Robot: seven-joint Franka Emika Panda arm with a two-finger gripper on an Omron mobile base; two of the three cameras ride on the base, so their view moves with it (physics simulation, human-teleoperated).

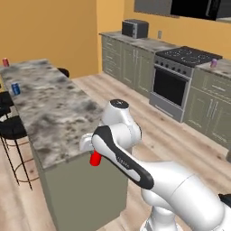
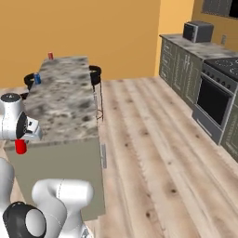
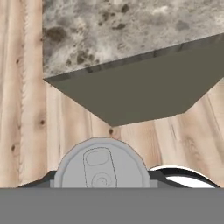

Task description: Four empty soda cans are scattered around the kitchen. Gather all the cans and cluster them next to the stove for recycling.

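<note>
My gripper (image 1: 93, 153) is shut on a red soda can (image 1: 95, 159), held just off the near corner of the island, level with its top. The same can hangs below the hand in the right base view (image 2: 20, 147). Its silvery top (image 3: 100, 164) sits between the fingers in the hand view. A second red can (image 1: 5, 62) and a blue can (image 1: 16, 88) stand at the island's far end. A purple can (image 1: 213, 63) stands on the counter just right of the stove (image 1: 187, 56). The stove (image 2: 228, 65) lies across the floor.
The stone-topped island (image 1: 49, 108) stands right beside the arm, its corner (image 3: 109, 65) next to the hand. Black stools (image 1: 11, 128) line its left side. A microwave (image 1: 134, 28) sits on the back counter. Open plank floor (image 2: 153, 139) separates the island from the cabinets.
</note>
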